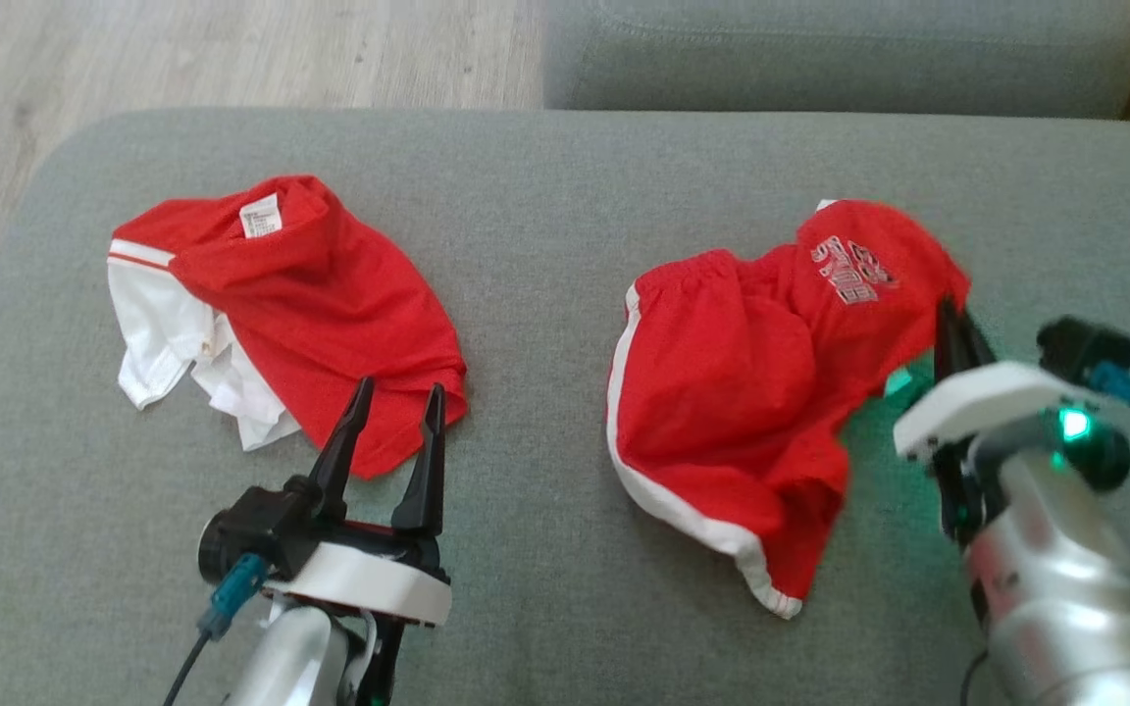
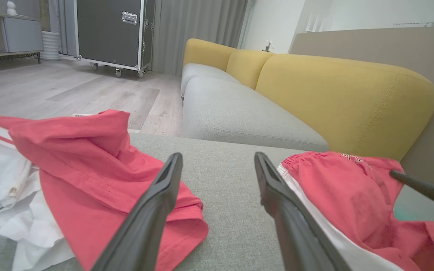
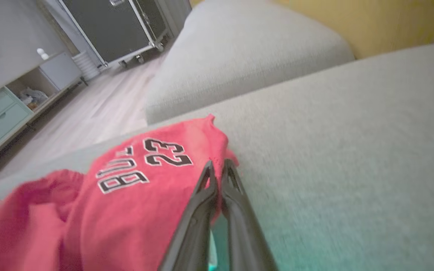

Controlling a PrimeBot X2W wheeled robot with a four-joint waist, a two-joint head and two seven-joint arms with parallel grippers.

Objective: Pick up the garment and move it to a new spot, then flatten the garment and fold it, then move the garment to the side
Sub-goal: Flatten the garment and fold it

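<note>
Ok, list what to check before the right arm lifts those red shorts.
1. Right gripper shut on the edge of the red shorts: ok.
2. Enough cloth pinched to survive a lift: cannot tell.
3. Left gripper open and apart from the shorts: ok.
4. Red and white shirt lies apart from the shorts, so it should not be dragged along: ok.
5. Bare grey cushion between the two garments to serve as a new spot: ok.
</note>
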